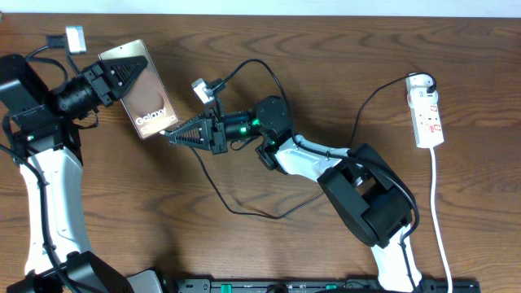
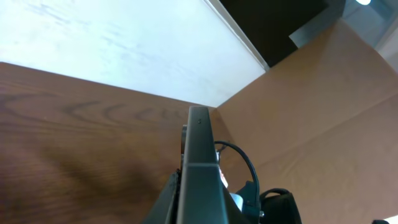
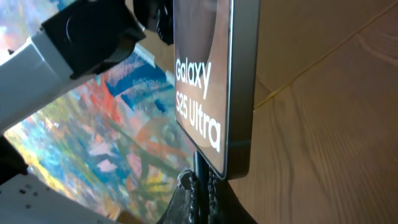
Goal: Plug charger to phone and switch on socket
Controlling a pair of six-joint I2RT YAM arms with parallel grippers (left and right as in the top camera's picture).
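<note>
The phone (image 1: 146, 102) is held tilted above the table at the upper left, its "Galaxy" face up, with my left gripper (image 1: 120, 79) shut on its upper part. From the left wrist I see only its dark edge (image 2: 199, 165) between the fingers. My right gripper (image 1: 172, 136) is shut on the charger's small black plug tip (image 3: 199, 165), which meets the phone's lower edge (image 3: 236, 158); how deep it sits is hidden. The charger's thin black cable (image 1: 244, 212) loops across the table to the white socket (image 1: 426, 114) at the far right.
The socket's white cord (image 1: 440, 212) runs down the right side to the front edge. A small white camera with its own black lead is mounted just above the right wrist. A dark rail (image 1: 326, 286) lines the front edge.
</note>
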